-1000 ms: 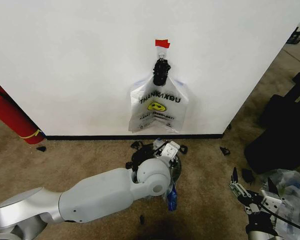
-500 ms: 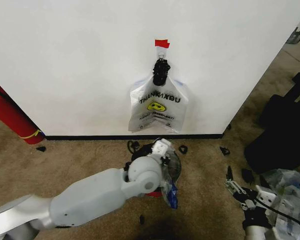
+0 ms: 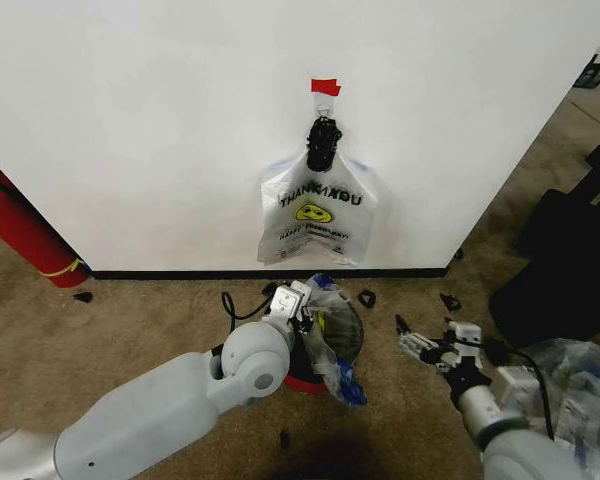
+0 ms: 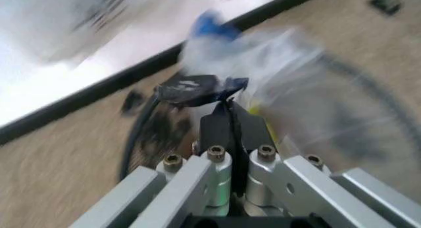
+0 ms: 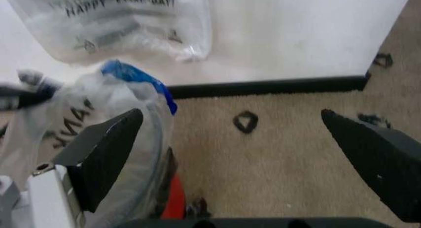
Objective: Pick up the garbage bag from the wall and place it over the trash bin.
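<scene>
The garbage bag (image 3: pixel 330 325), see-through with blue edges, is draped over the small black trash bin (image 3: pixel 358 338) with a red base, on the carpet below the wall. My left gripper (image 3: pixel 296 300) is at the bin's far left rim, shut on the bag's edge. The left wrist view shows its fingertips (image 4: pixel 228 106) pinched together on a dark fold of the bag (image 4: pixel 296 85). My right gripper (image 3: pixel 427 343) hovers open to the right of the bin, a short gap away. The right wrist view shows its fingers (image 5: pixel 105 149) spread wide, with the bag (image 5: pixel 112 110) beside one of them.
A whiter bag with a yellow smiley (image 3: pixel 315 215) hangs from a wall hook under red tape. A red fire extinguisher (image 3: pixel 20 235) leans at the far left. Black bags (image 3: pixel 570 270) and a clear plastic heap (image 3: pixel 590 390) sit at the right. Small black scraps dot the carpet.
My left arm has drawn back to the left, its gripper moving to the bin's far left rim with the bag. My right gripper has moved from the lower right toward the bin.
</scene>
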`<state>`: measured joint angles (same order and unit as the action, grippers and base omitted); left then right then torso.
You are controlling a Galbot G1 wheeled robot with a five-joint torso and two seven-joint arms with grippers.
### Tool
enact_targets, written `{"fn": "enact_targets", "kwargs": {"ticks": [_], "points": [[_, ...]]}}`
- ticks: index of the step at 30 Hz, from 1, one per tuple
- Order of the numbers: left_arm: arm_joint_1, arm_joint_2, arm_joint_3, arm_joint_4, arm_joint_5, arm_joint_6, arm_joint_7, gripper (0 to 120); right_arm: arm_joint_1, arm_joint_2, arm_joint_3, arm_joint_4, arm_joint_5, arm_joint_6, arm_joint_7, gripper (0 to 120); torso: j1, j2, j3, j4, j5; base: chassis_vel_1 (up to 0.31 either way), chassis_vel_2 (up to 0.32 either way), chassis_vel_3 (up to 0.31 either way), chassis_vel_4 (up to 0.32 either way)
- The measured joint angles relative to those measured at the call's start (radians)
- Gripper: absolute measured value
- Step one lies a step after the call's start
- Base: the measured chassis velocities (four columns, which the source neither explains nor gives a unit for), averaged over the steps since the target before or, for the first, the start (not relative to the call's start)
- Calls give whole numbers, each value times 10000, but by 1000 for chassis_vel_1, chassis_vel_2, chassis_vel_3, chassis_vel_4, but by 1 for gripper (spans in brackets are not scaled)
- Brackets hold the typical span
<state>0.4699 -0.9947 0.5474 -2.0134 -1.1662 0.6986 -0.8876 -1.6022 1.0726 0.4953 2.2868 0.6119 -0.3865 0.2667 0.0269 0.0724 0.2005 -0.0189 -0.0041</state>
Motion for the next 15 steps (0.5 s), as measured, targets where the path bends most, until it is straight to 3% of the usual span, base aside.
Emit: {"fn": "enact_targets", "kwargs": {"ticks": [2, 7, 15], "points": [[-85, -40, 86, 31, -2, -28, 35, 0, 274, -63, -109, -178, 128, -255, 22, 100, 0, 0, 0, -1, -1, 0, 0, 0, 0], [-126, -67, 25, 117, 2, -63, 58, 0, 2108, -391, -1134, -1002, 1380, -1527, 1020, 100, 1, -1, 2, 24, 3, 0, 0, 0, 0], [-57, 197, -295, 10, -49, -73, 81, 0, 4057, -391, -2236, -1494, 3460, -2728, 2210, 100, 1, -1, 1, 16, 1, 0, 0, 0, 0]]}}
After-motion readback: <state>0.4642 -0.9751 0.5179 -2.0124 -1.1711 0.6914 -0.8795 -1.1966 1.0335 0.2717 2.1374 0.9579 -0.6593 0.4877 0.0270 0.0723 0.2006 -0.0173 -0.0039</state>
